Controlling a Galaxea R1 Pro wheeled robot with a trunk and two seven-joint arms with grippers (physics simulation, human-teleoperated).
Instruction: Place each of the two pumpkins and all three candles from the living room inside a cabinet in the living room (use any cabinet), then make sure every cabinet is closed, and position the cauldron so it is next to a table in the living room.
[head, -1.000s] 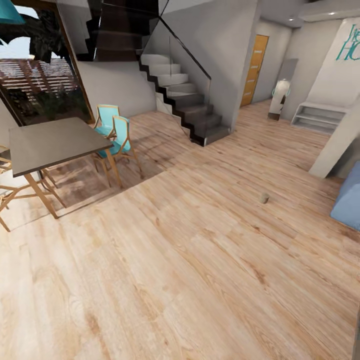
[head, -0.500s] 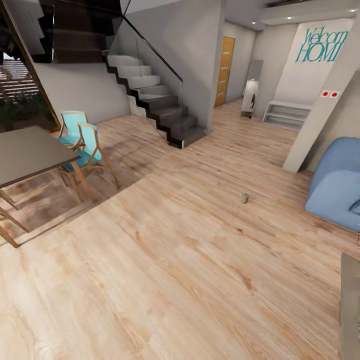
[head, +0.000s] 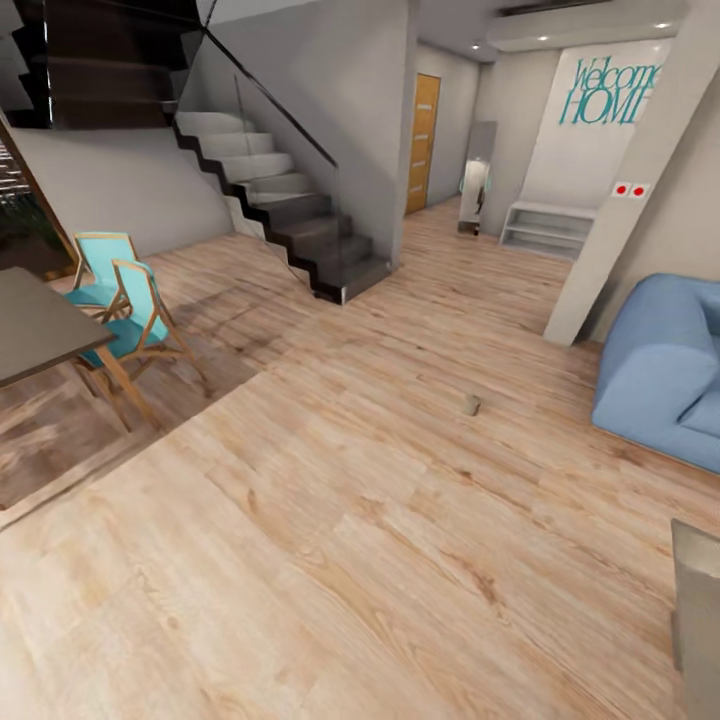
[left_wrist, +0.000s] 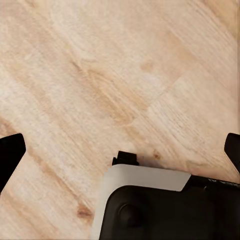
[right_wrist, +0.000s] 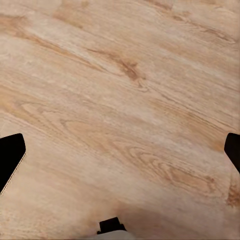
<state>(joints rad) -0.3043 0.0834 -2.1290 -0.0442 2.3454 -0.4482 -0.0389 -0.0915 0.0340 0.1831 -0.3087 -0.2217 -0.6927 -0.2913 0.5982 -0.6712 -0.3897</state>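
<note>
The wood floor lies open through the near and middle ground, with wide passage straight ahead. A single candle sits on it at mid-distance, right of centre, well apart from everything else. To the left stand a dining table and two teal chairs, closing that side. Far left, the stairs come down to the floor. On the right a blue sofa blocks the way, with a white pillar just behind it. A grey table corner juts in at near right. Between stairs and pillar a corridor runs far back toward a door.
</note>
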